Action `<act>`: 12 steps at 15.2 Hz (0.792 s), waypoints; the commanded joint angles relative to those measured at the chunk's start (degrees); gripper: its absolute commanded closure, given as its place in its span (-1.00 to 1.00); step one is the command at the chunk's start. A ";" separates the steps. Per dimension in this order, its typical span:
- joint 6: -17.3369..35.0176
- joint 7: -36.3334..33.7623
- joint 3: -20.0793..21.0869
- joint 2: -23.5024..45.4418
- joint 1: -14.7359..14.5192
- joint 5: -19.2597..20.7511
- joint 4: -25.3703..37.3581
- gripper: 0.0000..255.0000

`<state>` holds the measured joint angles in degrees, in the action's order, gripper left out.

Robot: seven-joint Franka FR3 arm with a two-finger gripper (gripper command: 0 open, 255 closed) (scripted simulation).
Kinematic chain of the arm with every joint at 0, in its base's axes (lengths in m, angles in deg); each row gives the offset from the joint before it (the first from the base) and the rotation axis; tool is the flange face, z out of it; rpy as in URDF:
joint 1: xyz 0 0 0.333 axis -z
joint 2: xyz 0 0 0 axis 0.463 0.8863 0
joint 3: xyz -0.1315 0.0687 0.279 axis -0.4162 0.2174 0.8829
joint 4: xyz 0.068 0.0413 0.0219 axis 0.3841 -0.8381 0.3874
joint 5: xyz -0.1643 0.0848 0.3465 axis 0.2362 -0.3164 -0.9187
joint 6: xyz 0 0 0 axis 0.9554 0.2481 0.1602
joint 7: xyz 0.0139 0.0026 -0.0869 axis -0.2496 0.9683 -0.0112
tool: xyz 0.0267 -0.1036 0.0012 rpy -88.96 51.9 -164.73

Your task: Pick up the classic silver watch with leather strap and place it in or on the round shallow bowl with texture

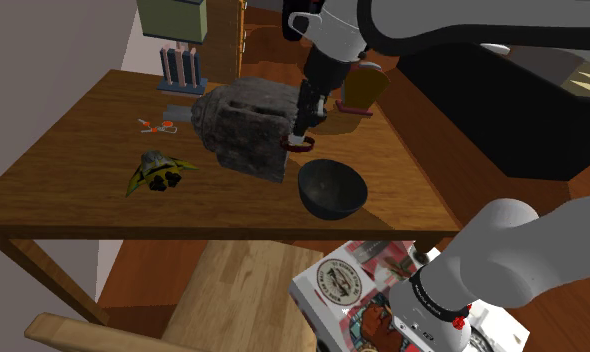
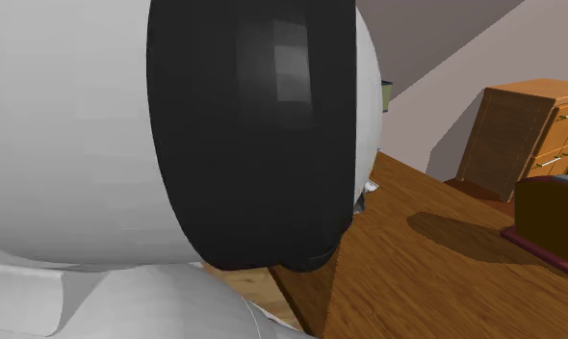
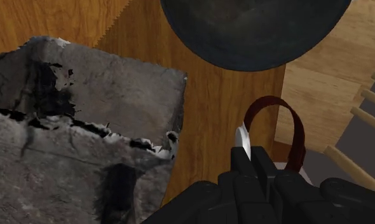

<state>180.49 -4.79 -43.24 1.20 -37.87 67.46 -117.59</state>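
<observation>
Watch (image 3: 290, 125) clamped in the gripper (image 3: 248, 154), near the dark bowl (image 3: 250, 28)

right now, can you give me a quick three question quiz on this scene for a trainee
1. True or false: the fingers are shut on the watch.
2. Short answer: is the watch in the dark bowl yet?
3. Pick one: in the shoulder view, what stands right beside the held watch, on its left? A) orange-handled scissors B) rough grey block C) dark bowl

Key
1. True: the fingers clasp it, and its dark red strap loops out beyond them.
2. No: it is in the fingers, outside the bowl.
3. B
</observation>
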 commanded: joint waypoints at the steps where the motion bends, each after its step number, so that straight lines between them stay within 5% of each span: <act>1: -1.05 2.12 -1.78 -3.78 0.25 -0.13 -2.97 1.00; 8: -7.40 8.86 -8.55 -17.81 1.75 1.83 -11.53 1.00; 12: -4.45 9.12 -8.40 -18.10 1.65 1.62 -14.78 1.00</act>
<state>175.32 4.29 -51.72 -16.74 -36.18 69.16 -131.50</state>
